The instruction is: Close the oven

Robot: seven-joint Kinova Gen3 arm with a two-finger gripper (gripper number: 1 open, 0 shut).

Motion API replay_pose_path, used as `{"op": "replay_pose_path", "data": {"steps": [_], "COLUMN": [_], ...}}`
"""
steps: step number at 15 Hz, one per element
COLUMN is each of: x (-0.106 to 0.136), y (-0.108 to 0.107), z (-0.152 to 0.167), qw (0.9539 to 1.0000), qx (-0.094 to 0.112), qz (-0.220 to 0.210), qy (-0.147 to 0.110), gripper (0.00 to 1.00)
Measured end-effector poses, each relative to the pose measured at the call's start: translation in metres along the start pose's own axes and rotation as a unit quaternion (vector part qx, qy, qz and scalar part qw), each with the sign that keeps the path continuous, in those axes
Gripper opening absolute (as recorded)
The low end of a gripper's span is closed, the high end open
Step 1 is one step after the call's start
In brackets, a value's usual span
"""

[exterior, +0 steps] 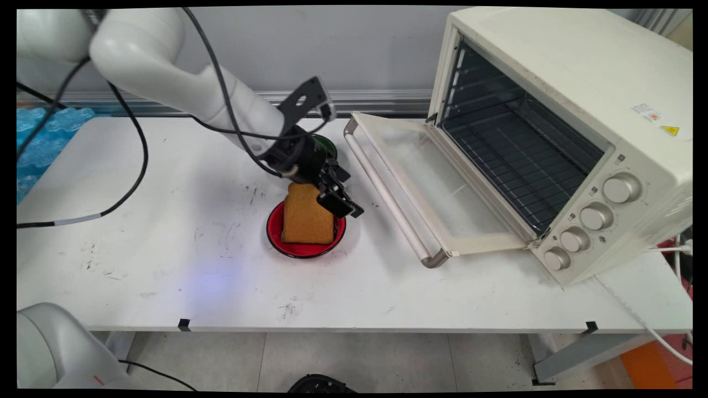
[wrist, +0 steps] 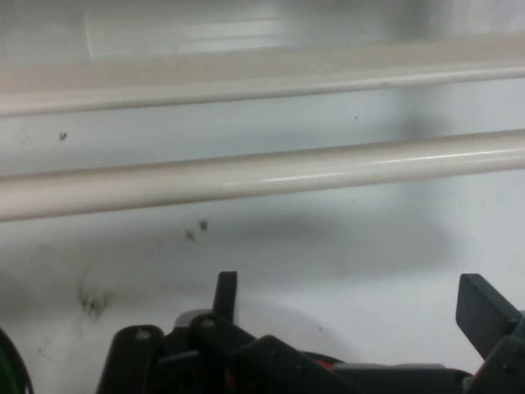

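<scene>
Main view: gripper (exterior: 338, 200) high up near upper right rim of red plate (exterior: 275, 235), just beside upper right edge of toast slice (exterior: 306, 216). Toast lies on plate, not lifted. Green object (exterior: 326, 145) partly hidden behind wrist. Toaster oven (exterior: 558, 138) at right, door (exterior: 426, 188) dropped fully open, rack bare.

Hand view: fingers (wrist: 484, 312) spread wide, nothing between them. Oven door handle (wrist: 262, 172) crosses ahead, white table (wrist: 344, 271) below.
</scene>
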Motion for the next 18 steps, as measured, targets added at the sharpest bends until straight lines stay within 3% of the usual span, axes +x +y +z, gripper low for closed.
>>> {"op": "replay_pose_path", "data": {"steps": [13, 14, 18], "x": [0.001, 0.001, 0.003], "y": [-0.013, -0.013, -0.016], "z": [0.07, 0.073, 0.088], "qw": [0.9999, 0.9999, 0.9998], "qx": [0.012, 0.012, 0.012], "qz": [-0.011, -0.012, -0.017], "qy": [-0.003, -0.003, 0.001], "gripper": [1.0, 0.0, 0.0]}}
